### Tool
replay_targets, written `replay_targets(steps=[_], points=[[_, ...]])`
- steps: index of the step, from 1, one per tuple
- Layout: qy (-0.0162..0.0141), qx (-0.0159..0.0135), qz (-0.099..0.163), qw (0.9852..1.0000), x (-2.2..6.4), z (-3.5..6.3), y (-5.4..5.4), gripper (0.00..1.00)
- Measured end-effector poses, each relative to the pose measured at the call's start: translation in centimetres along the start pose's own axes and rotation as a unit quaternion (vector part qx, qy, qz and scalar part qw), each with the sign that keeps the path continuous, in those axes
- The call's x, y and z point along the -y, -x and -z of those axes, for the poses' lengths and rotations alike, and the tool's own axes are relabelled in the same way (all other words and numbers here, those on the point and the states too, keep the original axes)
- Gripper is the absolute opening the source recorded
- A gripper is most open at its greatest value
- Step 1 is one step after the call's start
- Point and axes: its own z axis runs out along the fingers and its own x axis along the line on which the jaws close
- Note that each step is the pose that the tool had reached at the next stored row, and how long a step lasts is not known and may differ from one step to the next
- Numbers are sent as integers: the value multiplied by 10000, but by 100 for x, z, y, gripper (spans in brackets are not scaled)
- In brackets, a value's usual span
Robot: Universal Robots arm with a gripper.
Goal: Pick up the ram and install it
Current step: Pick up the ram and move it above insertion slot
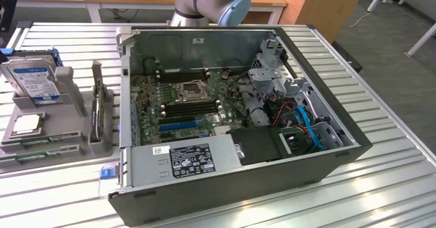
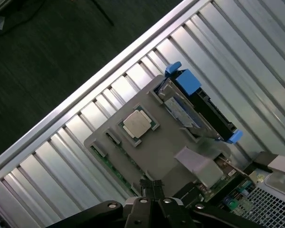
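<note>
The ram (image 1: 42,139) is a narrow green stick standing on its long edge in the grey holder (image 1: 65,121) at the exterior view's left, with a second green stick (image 1: 38,157) just in front of it. In the wrist view the ram (image 2: 115,169) shows as a green strip along the holder's (image 2: 161,152) edge. My gripper (image 2: 152,186) hangs high above that holder, shut, with nothing between its black fingers. The open computer case (image 1: 232,110) holds the motherboard with its black memory slots (image 1: 194,107).
In the holder a silver hard drive (image 1: 34,80) stands upright and a square processor (image 1: 27,123) lies flat. The arm's base (image 1: 204,3) rises behind the case. The ribbed metal table (image 1: 381,151) ends close to the holder's far side in the wrist view.
</note>
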Motion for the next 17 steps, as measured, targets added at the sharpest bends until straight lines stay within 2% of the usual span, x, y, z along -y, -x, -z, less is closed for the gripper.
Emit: replay_targets(steps=[4,9,13,17], points=[[7,-15,332,9994,-1,0,-1,10],[16,-33,733,9973,-1,0,-1,10],[22,-46,1050,9945,-2,0,-2,10],[29,-60,1366,9906,-3,-1,-2,10]])
